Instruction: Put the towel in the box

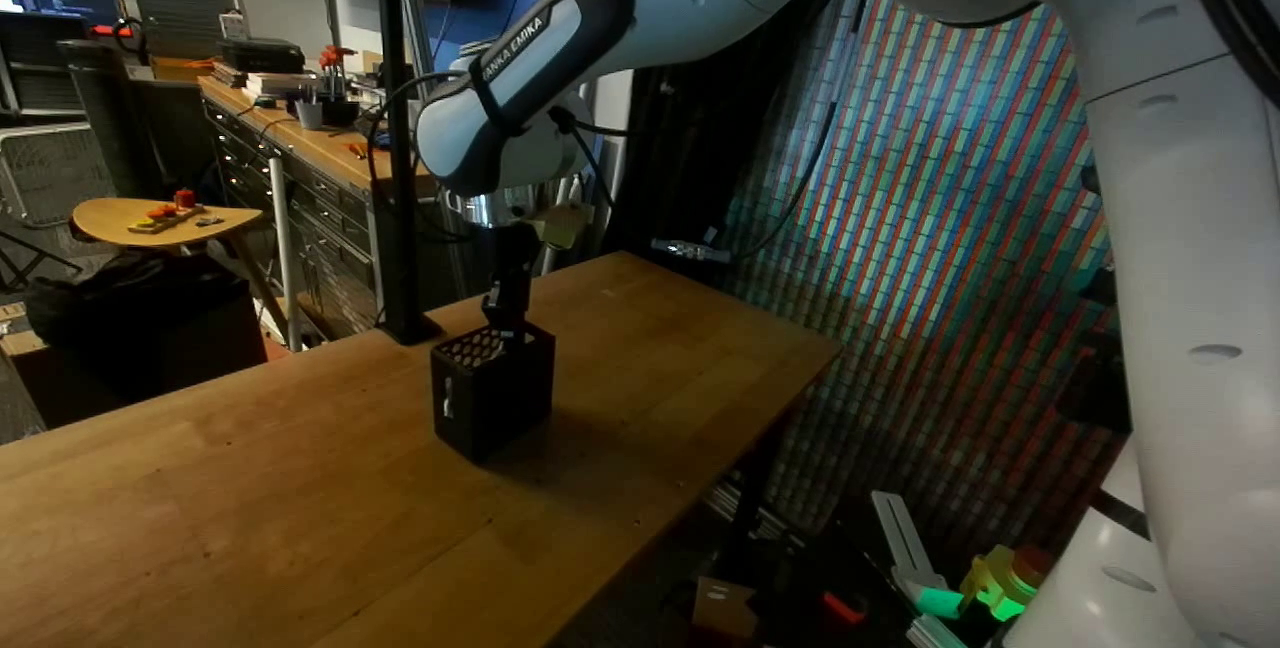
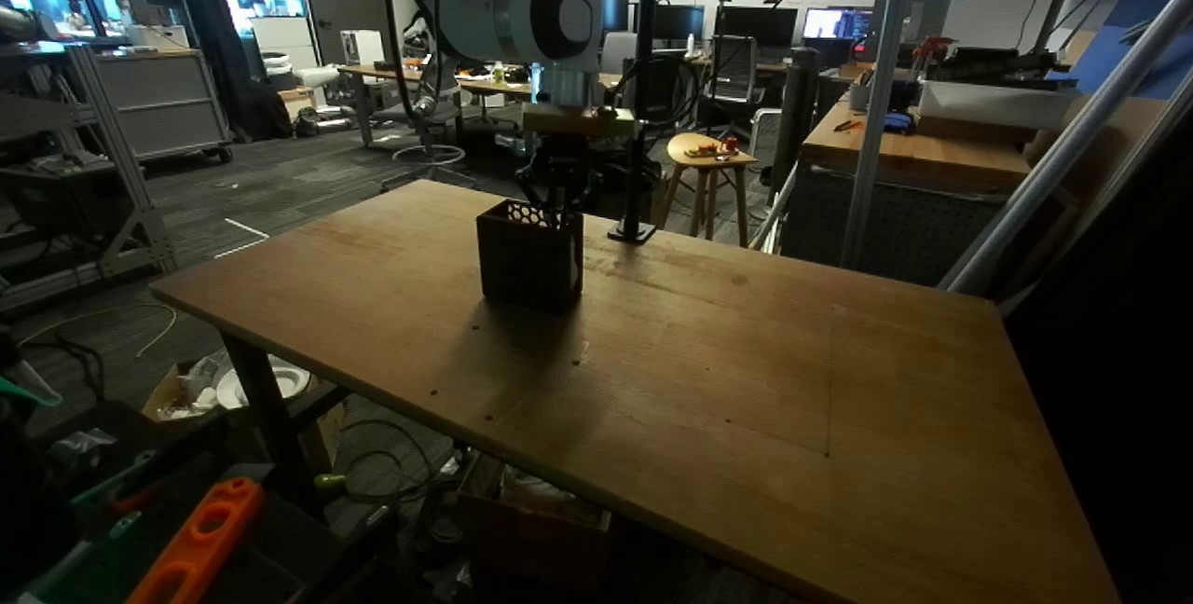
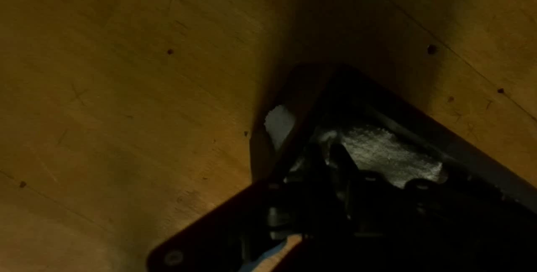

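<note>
Gripper (image 3: 328, 153), run remotely by me, reaches into box (image 1: 493, 396) on table (image 1: 290, 493), jaws clenched on towel (image 3: 388, 150), also visible through box's side.

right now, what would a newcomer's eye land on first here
Probably the big robot arm over the table and the colourful striped backdrop beyond it, in an exterior view. Next, the black box on that table, with the gripper at its opening and, in the wrist view, the pale towel inside.

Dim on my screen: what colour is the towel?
The towel looks pale grey, clearest in wrist view.
</note>
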Motion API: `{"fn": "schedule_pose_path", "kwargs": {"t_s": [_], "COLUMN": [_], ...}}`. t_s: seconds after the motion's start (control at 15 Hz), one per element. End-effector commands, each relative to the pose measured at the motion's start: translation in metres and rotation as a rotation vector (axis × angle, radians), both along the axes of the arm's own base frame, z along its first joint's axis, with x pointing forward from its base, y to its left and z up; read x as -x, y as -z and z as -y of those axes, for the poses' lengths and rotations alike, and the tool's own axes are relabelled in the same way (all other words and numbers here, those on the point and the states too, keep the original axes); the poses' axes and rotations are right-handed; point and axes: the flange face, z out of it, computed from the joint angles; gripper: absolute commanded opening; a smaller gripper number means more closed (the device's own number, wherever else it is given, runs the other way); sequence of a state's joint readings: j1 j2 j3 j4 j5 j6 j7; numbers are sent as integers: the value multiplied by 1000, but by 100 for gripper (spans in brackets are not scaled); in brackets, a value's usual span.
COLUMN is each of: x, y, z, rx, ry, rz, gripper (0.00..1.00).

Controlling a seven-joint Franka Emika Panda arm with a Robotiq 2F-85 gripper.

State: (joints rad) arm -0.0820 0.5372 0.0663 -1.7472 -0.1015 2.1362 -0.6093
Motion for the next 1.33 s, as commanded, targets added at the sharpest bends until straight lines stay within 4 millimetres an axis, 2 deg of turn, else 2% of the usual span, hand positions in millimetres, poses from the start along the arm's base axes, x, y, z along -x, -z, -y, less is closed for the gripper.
{"fn": "schedule_pose_path", "kwargs": {"t_s": [0.0, 0.73, 0.93, 1.27], "x": [-2, -4, -6, -5], "y": [15, 6, 3, 3], "z": [0, -3, -11, -39], "rx": [-36, -26, 28, 117], "ry": [-10, 36, 97, 182], "rz": [-11, -17, -25, -70], "gripper": [12, 12, 12, 12]}}
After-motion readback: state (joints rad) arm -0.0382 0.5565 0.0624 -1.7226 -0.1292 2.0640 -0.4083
